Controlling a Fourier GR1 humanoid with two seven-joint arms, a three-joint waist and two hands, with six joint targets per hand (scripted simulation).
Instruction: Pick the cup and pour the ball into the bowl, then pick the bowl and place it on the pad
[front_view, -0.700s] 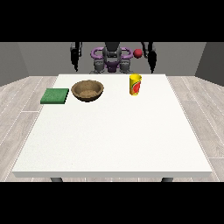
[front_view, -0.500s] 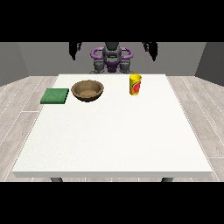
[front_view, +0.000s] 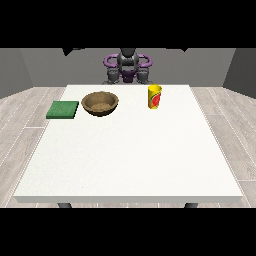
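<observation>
A yellow cup (front_view: 154, 96) with a red patch on its side stands upright at the back right of the white table (front_view: 130, 155). I cannot see a ball in it. To its left sits a brown bowl (front_view: 100, 103), which looks empty. A flat green pad (front_view: 63, 109) lies left of the bowl. The robot's torso (front_view: 127, 67) is behind the table's far edge. Only small dark tips show at the scene's top edge: the hand at the view's left (front_view: 74, 50) and the hand at the view's right (front_view: 182, 49). Both are high above and far from the cup and bowl.
Grey plank floor surrounds the table. The cup, bowl and pad all stand along the far edge, and white tabletop stretches from them to the near edge.
Both arms have risen from beside the torso until the hands almost leave the view's top. A small red ball seen earlier near the hand at the view's right no longer shows.
</observation>
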